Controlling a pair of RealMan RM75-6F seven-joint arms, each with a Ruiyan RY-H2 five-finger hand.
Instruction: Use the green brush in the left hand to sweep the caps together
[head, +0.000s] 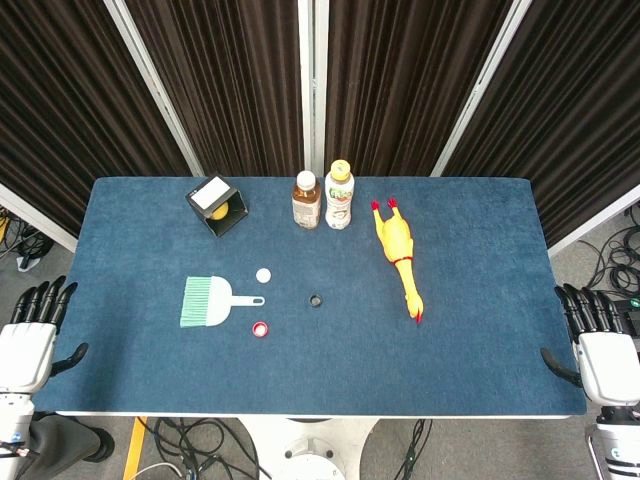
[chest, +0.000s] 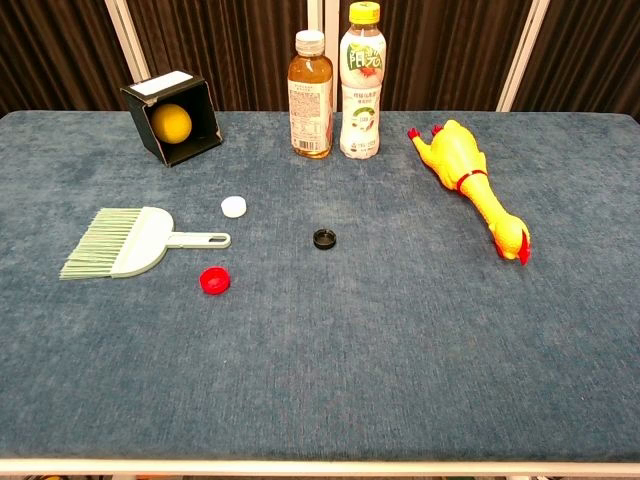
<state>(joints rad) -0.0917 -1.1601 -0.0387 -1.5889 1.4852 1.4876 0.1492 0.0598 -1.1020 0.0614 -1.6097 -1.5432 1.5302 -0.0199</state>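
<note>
Dark pleated curtains hang behind a blue-carpeted worktop (head: 480, 360). On its left half the green brush (head: 208, 301) lies flat, bristles toward the left edge and handle pointing toward the middle, with nothing holding it. Three caps are scattered near it: a white cap (head: 263, 275) just beyond the handle on the far side, a red cap (head: 261, 329) just beyond the handle on the near side, and a black cap (head: 316, 299) apart from both, around the worktop's centre. Along the far edge stands a black box (head: 217, 205) tipped on its side with a yellow ball (chest: 171, 122) inside, then a brown tea bottle (head: 306, 200) and a white bottle with a yellow lid (head: 339, 195) side by side. A yellow rubber chicken (head: 398, 255) lies on the right half, its head toward the near edge. The left hand (head: 30, 335) rests off the near left corner, fingers apart and holding nothing. The right hand (head: 598, 340) rests off the near right corner, likewise with fingers apart and holding nothing.
</note>
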